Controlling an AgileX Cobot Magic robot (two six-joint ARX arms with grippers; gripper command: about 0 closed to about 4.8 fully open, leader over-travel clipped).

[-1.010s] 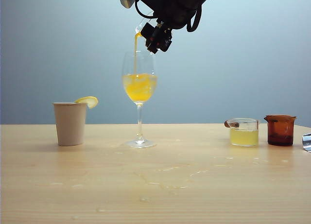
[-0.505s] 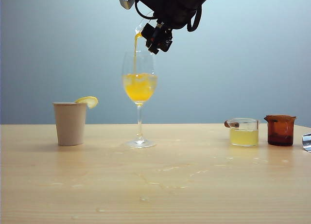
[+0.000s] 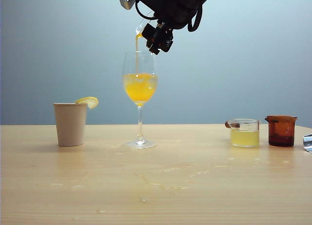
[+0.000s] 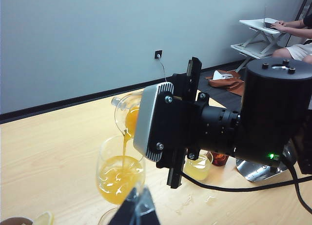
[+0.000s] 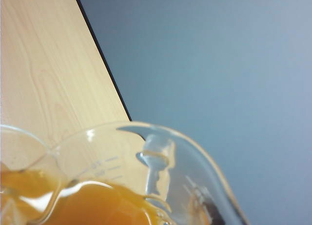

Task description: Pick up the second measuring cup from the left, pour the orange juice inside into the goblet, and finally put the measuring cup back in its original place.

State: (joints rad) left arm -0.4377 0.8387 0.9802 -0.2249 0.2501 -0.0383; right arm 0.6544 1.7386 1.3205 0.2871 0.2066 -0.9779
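This is an office or lab room: a plain grey wall [image 4: 73, 34] with a socket [image 4: 158, 54], and a person [image 4: 295, 37] at a laptop stand [image 4: 258, 32] behind the right claw [image 4: 146, 108].

Paper cup [image 3: 70, 124] with lemon slice [image 3: 87, 101] at nine o'clock on the wooden table [image 3: 156, 186]; handled cup of yellow-green liquid [image 3: 245, 132] and amber cup [image 3: 281, 131] at three o'clock.
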